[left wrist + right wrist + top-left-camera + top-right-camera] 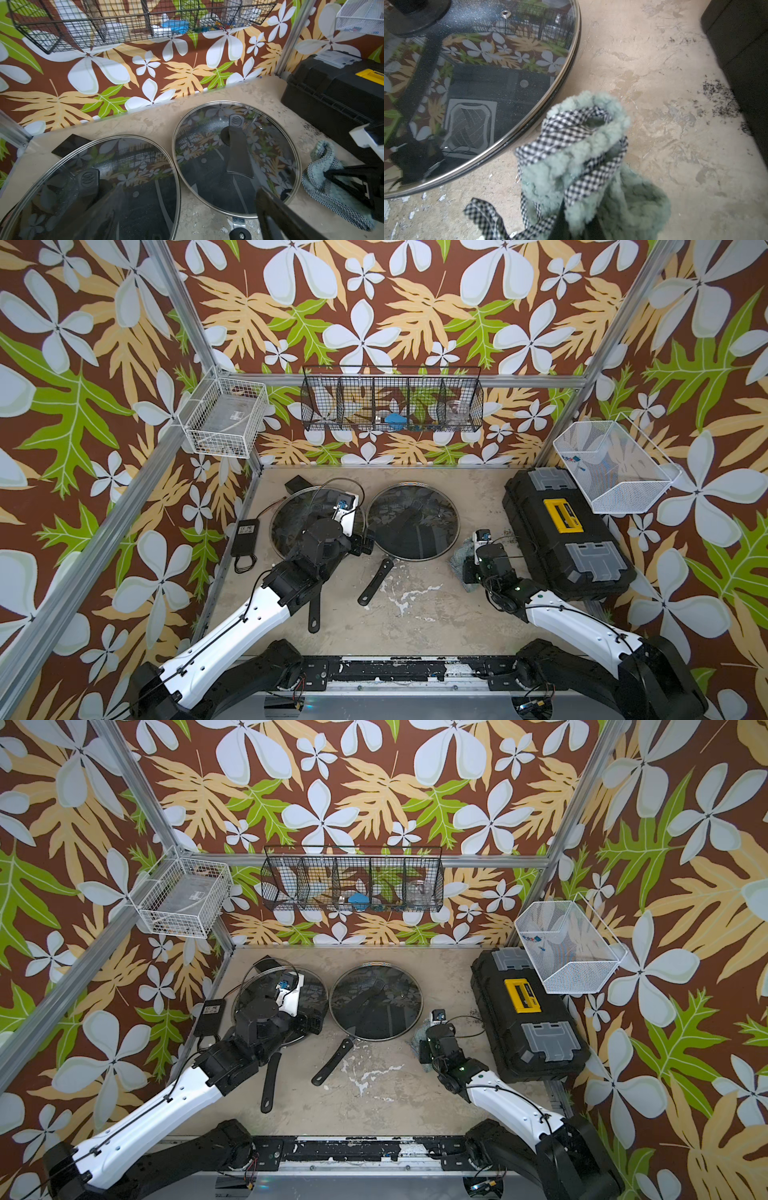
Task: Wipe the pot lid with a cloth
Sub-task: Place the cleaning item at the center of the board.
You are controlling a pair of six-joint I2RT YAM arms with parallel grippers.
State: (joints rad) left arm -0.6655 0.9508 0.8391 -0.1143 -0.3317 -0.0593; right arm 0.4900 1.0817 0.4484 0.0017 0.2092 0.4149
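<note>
Closest to me sits the black mounting rail (374, 672) that both arms reach out from. Next come two long black pan handles (376, 581) pointing my way, which leaves the lids squarely in front of the arms.

Just beyond, the right gripper (470, 568) is down at the mottled beige tabletop (415, 614). Its jaws are nearly closed on the small pale teal fleecy cloth with black-and-white checked trim (550, 166), which is bunched up between them. The cloth touches the table just beside the round glass pot lid with a steel rim (411, 522), not on it, so I judge the wiping is not happening at this instant.

The left gripper (362, 542) hangs near where that lid meets a second, matching glass lid (286, 526). Its jaws are spread wide and empty, presumably ready to steady the lid.

Farther off, a black toolbox with a yellow latch (569, 539) hems in the right side. A black wire basket (392, 404) hangs on the back wall.
</note>
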